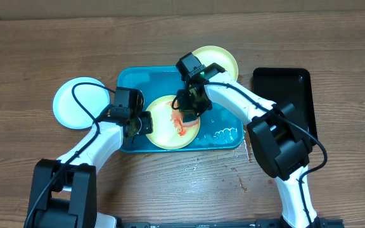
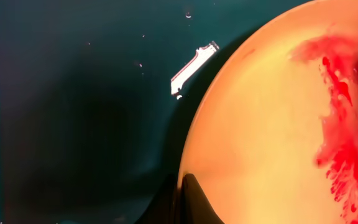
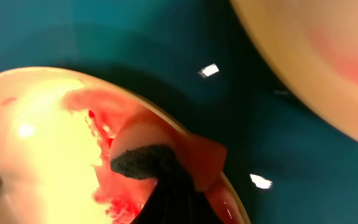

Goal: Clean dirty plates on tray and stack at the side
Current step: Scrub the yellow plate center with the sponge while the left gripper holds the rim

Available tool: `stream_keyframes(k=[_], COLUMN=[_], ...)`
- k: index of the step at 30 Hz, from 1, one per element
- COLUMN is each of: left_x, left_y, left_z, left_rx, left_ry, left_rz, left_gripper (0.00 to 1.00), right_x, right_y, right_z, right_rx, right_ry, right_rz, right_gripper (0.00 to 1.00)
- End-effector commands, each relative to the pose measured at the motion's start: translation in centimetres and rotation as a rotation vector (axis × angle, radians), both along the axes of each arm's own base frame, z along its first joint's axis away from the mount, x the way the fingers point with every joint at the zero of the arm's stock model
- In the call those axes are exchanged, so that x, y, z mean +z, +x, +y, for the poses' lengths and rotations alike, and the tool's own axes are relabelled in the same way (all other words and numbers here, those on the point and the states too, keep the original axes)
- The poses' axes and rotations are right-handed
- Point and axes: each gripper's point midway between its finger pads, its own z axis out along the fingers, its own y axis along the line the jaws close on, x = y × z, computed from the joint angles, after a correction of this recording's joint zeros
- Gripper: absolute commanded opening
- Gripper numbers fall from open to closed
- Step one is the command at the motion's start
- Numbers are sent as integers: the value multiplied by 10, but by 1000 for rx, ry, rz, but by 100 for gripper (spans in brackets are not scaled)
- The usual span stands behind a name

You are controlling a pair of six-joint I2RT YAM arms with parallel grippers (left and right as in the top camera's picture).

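Wooden table [image 1: 334, 38], two arms reaching in from the near edge.

Turquoise tray [image 1: 135, 79] at table centre, long side across. Narrow black tray [image 1: 284, 95] just to its right, apart from it.

Plates:
- White plate [image 1: 75, 104] with pale blue rim lies on the bare table left of the turquoise tray, close to its left rim. Looks clean from overhead.
- Smeared cream plate [image 1: 163, 133] lies inside the tray, toward its front. Red sauce runs across its right half.
- Second cream plate [image 1: 224, 60] sits at the tray's back right corner, overlapping the rim. The right wrist view shows a faint pink stain on it.

Left gripper [image 1: 143, 123] is at the smeared plate's left edge. In the left wrist view its dark fingers pinch the rim, one on the plate's face, so the jaws are clenched on that plate.

Right gripper [image 1: 189, 113] is over the sauce patch, jaws clamped on a sponge [image 3: 143, 160]. The sponge has a dark grey face, is stained red, and presses onto the plate among the sauce.

White suds [image 1: 227, 134] on the tray floor, front right. Small red spots [image 1: 243, 183] on the table in front of the tray.
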Motion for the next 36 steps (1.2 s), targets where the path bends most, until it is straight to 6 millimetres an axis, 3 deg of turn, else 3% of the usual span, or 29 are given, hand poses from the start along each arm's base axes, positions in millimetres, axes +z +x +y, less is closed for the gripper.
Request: stream_keyframes(k=[1,7,11,17,24,31,36], left_x=[-3,-3,-3,-3,-3,-5,-5], left_y=[-3,-4,-4,-3,-2,-5,-6], left_z=[-3,-6,-5,0,7,10,10], left_rx=[-1,-11,-5,15,46,59,59], left_ry=[-17,-38,-38,-43,-48,-47,-46], left_rz=[19,24,26,28,32,48,54], left_gripper=[4,4,4,4,4,4,4], right_x=[-30,-27,-22,-19,-16,-27,-30], right_y=[-13,-14,-26,-54,-63,-27,-5], right_z=[20,51,68,69,37,-11,-25], right_rx=[27,73,139,203,242,173,152], right_ry=[49,162,222,245,151,-67,-154], right_rz=[74,57,76,175,243,131,33], right_gripper=[4,4,4,4,4,4,4])
